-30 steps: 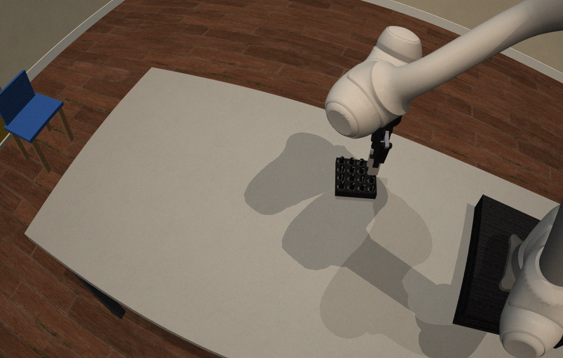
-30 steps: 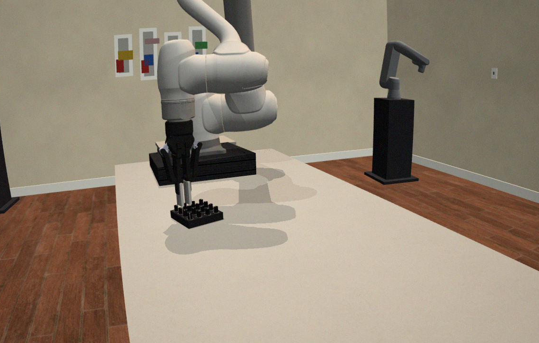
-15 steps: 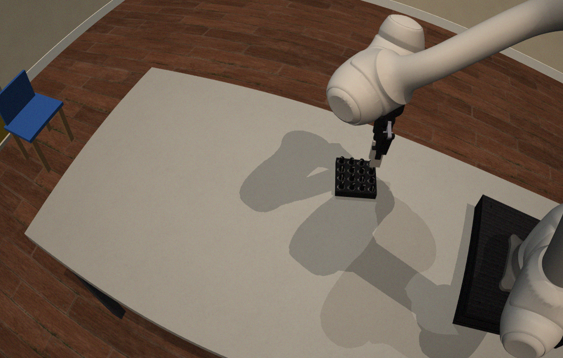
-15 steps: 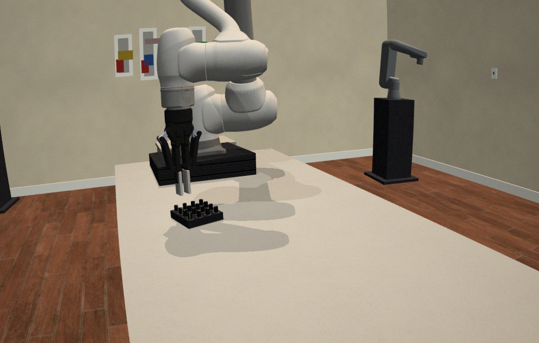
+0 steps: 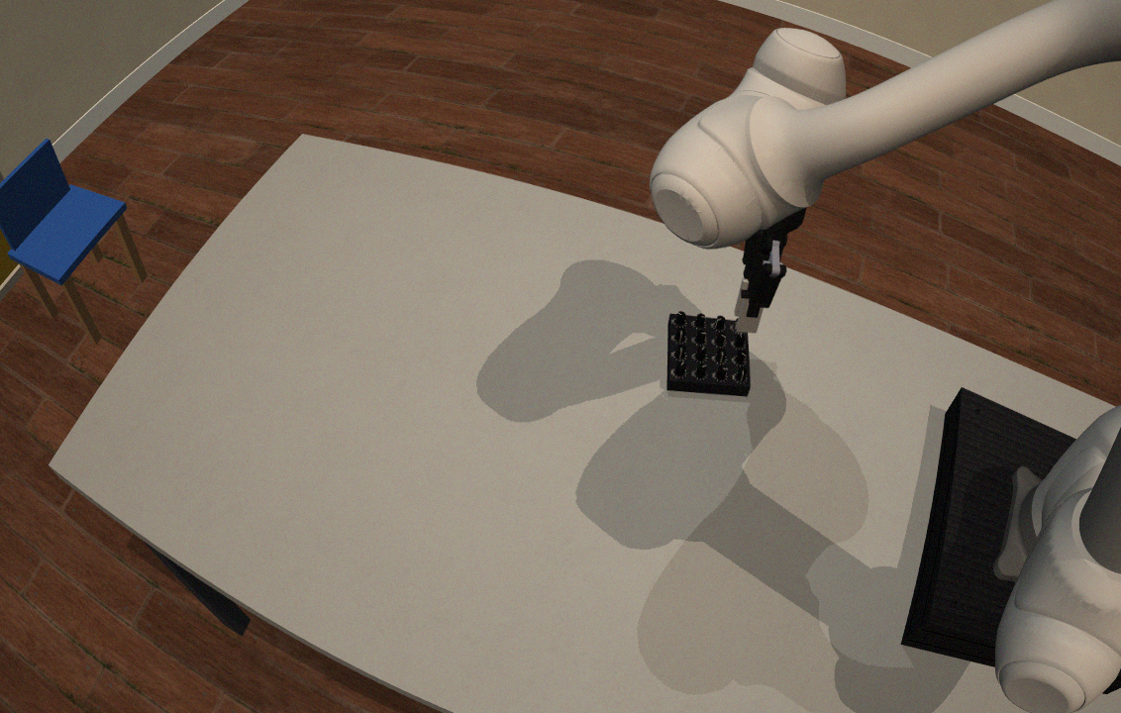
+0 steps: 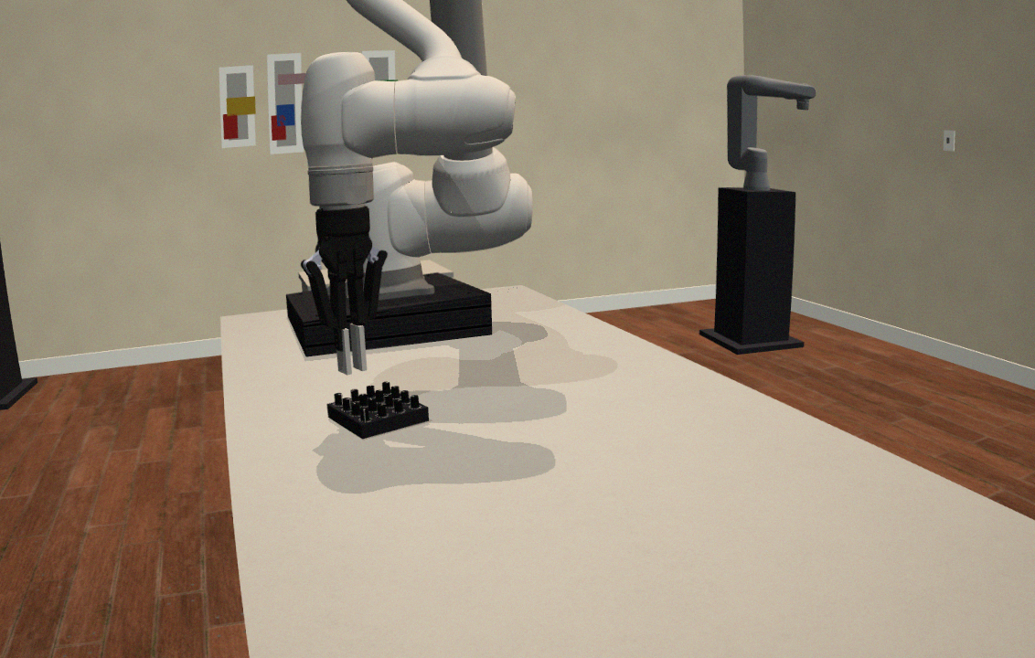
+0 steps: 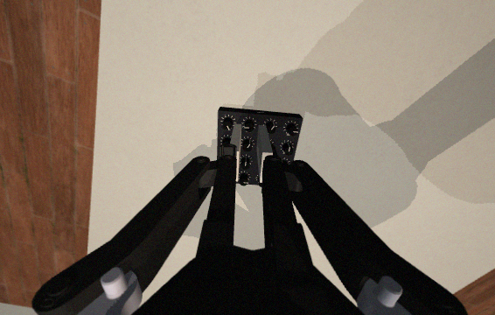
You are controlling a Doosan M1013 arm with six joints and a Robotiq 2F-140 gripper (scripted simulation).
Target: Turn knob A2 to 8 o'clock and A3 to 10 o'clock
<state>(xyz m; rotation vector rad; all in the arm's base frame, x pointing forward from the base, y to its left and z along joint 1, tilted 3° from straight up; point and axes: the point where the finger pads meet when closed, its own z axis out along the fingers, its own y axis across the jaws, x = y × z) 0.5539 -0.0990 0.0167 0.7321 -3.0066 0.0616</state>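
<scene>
The black knob box (image 5: 706,387) (image 6: 394,422) (image 7: 281,120) stands flat on the table. In the wrist view its rear side is at the top, with row A along it. Knob A2 (image 7: 248,124) has its line pointing left and slightly down, near 8 or 9 o'clock. Knob A3 (image 7: 270,126) has its line pointing down and right, around 4 or 5 o'clock. My gripper (image 5: 748,329) (image 6: 352,370) (image 7: 249,136) points down, raised above the box, with a narrow gap between its empty fingers. Its fingers and arms hide part of the lower rows in the wrist view.
Neighbouring knobs A1 (image 7: 227,122) and A4 (image 7: 291,128) flank the pair. The black robot base (image 5: 972,532) (image 6: 455,314) stands on the table (image 5: 325,355) (image 6: 587,532). A blue chair (image 5: 68,221) and a pedestal (image 6: 754,270) with a small arm are beyond the table.
</scene>
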